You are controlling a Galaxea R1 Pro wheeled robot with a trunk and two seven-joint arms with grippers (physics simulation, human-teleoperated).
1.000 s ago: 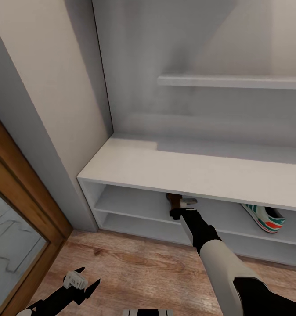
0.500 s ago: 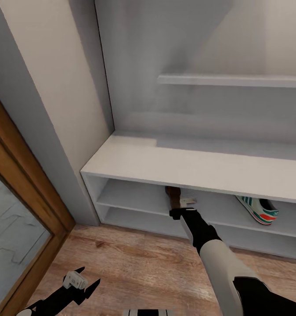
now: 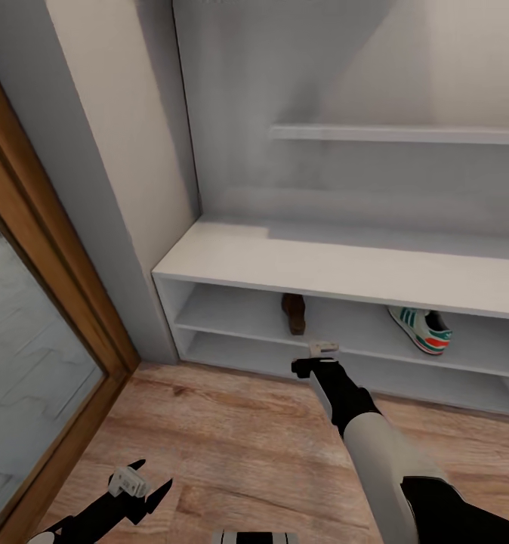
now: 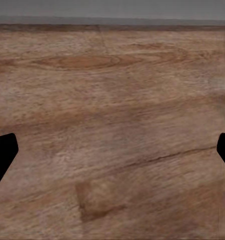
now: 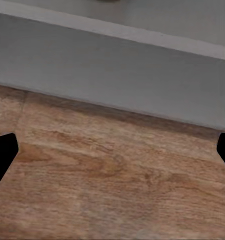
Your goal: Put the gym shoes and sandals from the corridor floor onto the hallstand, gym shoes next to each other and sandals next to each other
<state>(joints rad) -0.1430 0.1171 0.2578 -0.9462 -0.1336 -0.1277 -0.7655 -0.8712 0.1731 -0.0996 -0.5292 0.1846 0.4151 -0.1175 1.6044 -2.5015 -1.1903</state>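
One dark reddish-brown leather sandal (image 3: 293, 313) stands on the upper open shelf of the low white hallstand (image 3: 337, 270), left of that shelf's middle and set back from the front edge, its length running front to back. On the same shelf, well apart toward the right end, lies a white low-top gym shoe (image 3: 421, 329) with green side stripes and a red-orange heel patch, angled across the shelf. The two are not touching, and bare shelf lies between them. The lower shelf below them shows pale grey board.

The right gripper (image 3: 316, 359) hangs in front of the hallstand, just outside the front edge of the upper shelf and below the sandal in the head view, apart from it. Its black fingertips (image 5: 2, 150) sit at opposite edges of the right wrist view, spread wide with nothing between them; beyond them lie the hallstand's grey base board and the light brown wood-plank corridor floor (image 3: 232, 446).

The left gripper (image 3: 145, 491) hovers low over the floor near the robot, well away from the hallstand. Its fingertips (image 4: 1, 152) are likewise spread wide and empty above bare planks.

A wooden-framed glass door (image 3: 35, 332) stands beside the hallstand's left end, past a grey wall post.
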